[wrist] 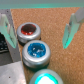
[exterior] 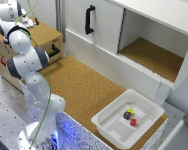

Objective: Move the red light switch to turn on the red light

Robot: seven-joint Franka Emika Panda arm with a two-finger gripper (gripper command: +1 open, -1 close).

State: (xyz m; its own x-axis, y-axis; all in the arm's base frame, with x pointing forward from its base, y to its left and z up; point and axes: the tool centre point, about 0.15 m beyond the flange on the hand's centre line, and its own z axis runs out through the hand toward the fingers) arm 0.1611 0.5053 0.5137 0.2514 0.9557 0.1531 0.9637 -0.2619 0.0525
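Observation:
The wrist view shows the red light switch (wrist: 28,31), a round red cap in a metal ring on a cork surface. It appears unlit. A blue one (wrist: 36,51) and a green one (wrist: 46,77) stand in a row with it. My gripper (wrist: 39,45) hangs open above them, one finger on each side of the row, nothing between the fingers. It is centred nearer the blue cap than the red one. In the exterior view the gripper (exterior: 25,22) is over the wooden box (exterior: 46,34) at the exterior view's left, and the arm hides the switches.
A black handle (exterior: 54,50) sits on the box front. The white cabinet (exterior: 101,27) with a black door handle (exterior: 89,19) and an open shelf stands behind the cork tabletop (exterior: 84,85). A white tray (exterior: 111,125) holding small coloured blocks sits at the exterior view's right.

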